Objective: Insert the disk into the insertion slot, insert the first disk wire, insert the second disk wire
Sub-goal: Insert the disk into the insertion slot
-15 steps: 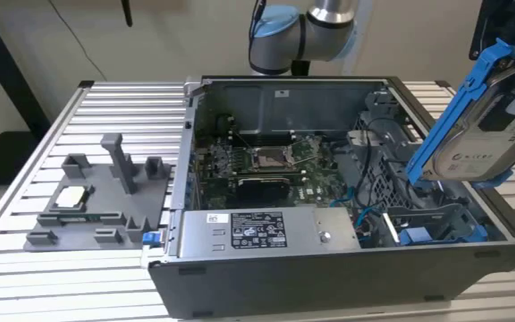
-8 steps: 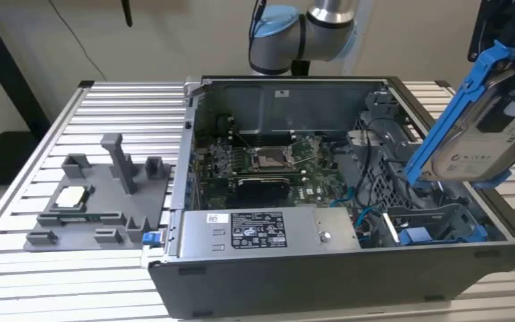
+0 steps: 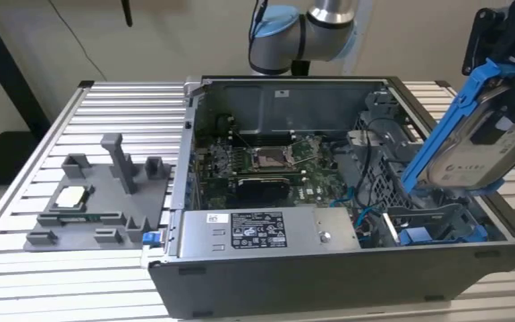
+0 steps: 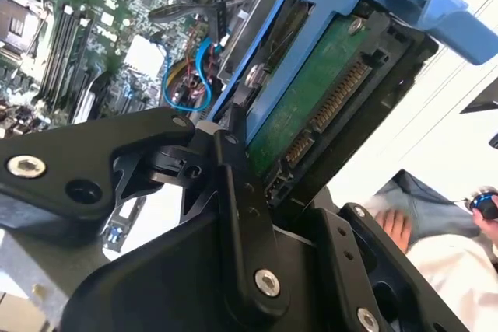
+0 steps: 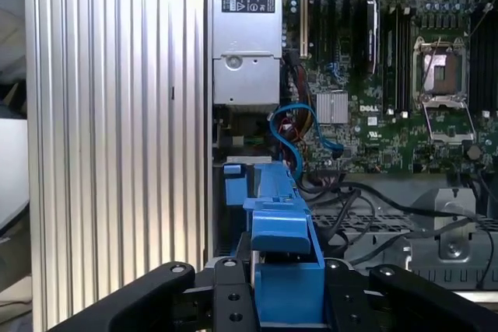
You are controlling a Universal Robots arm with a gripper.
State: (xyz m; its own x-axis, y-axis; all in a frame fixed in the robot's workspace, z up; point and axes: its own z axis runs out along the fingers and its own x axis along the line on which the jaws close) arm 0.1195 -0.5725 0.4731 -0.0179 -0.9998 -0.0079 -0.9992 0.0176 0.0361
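While the claw (image 5: 286, 295) grips it, the disk (image 3: 459, 159), silver, white label, blue frame, tilted over case (image 3: 329, 275)

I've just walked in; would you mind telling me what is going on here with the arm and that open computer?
The robot arm's tool is clamped on the disk, a silver drive in a blue frame. It holds the disk tilted above the open computer case, at the exterior view's right. The disk is not yet in its slot.
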